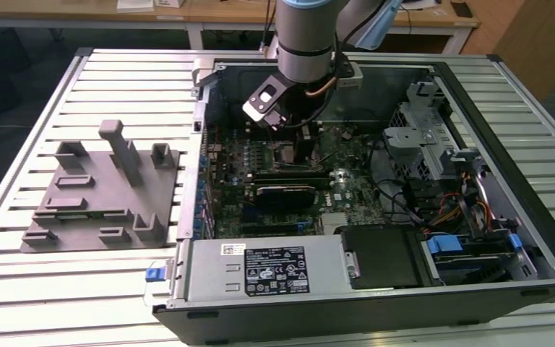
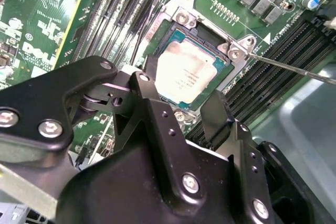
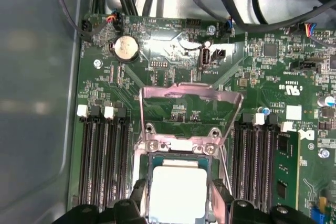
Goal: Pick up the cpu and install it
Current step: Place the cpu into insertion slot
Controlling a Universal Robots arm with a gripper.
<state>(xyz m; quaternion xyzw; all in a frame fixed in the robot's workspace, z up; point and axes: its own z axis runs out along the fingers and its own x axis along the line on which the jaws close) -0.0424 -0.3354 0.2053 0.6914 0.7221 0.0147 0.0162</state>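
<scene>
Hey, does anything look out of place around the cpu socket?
The cpu lies square in the socket, but the metal plate meant to hold it down stands flipped up, not clamped. I see no damage.

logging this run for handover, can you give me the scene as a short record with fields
setting: open computer case lying on a slatted table
cpu: lies flat inside the socket frame on the motherboard; cannot tell if fully seated
load plate: swung up, socket uncovered
gripper: low inside the case, right at the cpu
arm: reaches down into the case from above
off to the side: grey fixture on the table, at the exterior view's left of the case
</scene>
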